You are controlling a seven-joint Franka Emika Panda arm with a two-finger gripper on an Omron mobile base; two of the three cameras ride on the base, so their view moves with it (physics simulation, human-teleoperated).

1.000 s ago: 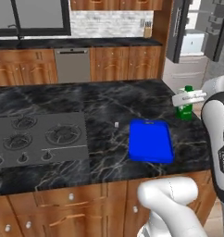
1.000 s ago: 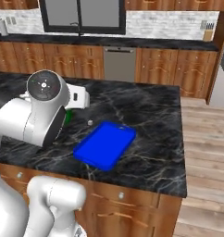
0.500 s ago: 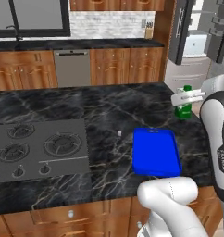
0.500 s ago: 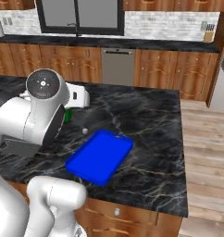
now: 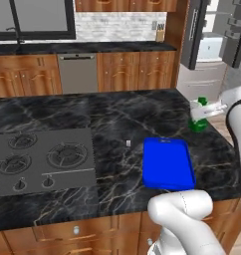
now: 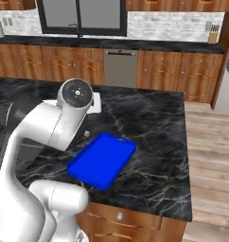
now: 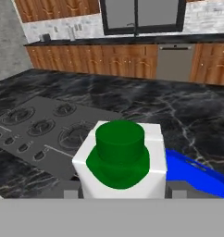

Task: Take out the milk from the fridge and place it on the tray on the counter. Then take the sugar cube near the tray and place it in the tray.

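My gripper (image 7: pixel 123 192) is shut on the milk (image 7: pixel 121 157), a small carton with a white upper part and a green cap, seen from above between the fingertips (image 7: pixel 72 192). In the left base view the milk (image 5: pixel 198 115) hangs in the gripper (image 5: pixel 206 109) above the counter's right edge, just beyond the far right corner of the blue tray (image 5: pixel 167 163). The tray (image 6: pixel 102 159) lies flat on the black marble counter (image 6: pixel 154 137). The sugar cube (image 5: pixel 128 143) sits on the counter a little left of the tray. The fridge (image 5: pixel 212 45) stands open at the upper right.
A grey gas cooktop (image 5: pixel 38 159) is set in the counter to the left of the tray. My own arm (image 6: pixel 55 127) blocks part of the counter in the right base view. A steel dishwasher panel (image 5: pixel 77 73) and wooden cabinets line the back wall.
The whole scene has shifted in both base views, so the base has driven; the tray now sits nearer. The milk stays in the gripper.
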